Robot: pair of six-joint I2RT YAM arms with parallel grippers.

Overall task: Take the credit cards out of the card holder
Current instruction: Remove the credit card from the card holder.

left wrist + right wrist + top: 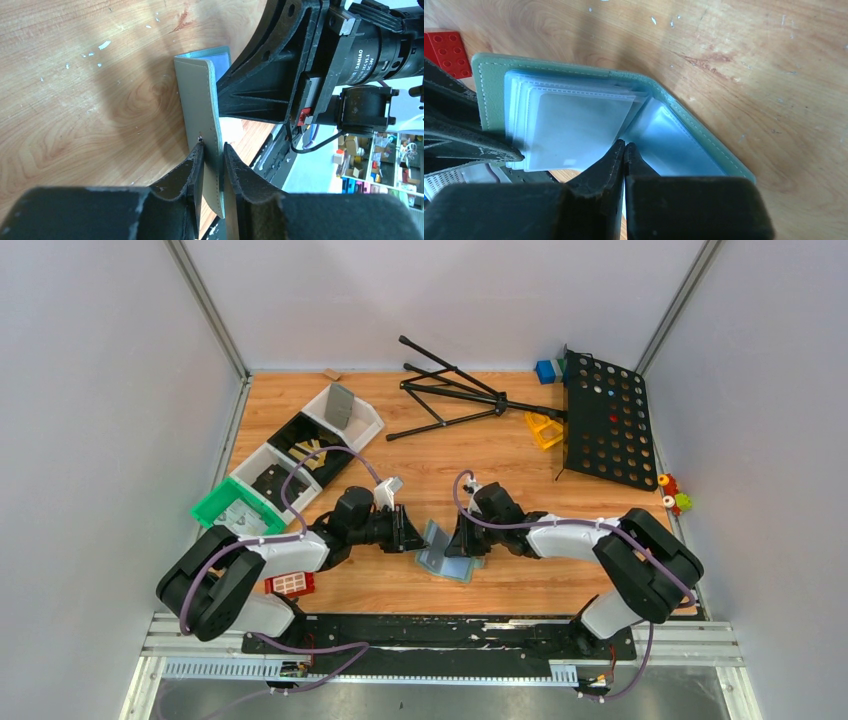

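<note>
One stitched grey-green card holder, left fingers astride its cover, grip unclear, right fingers closed.

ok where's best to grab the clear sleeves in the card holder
Probably the sleeves' loose corner, by the left gripper's finger: pinch edge-on from that open side. They lie flat and fanned, so only edges offer purchase; the left gripper holds the cover upright.
</note>
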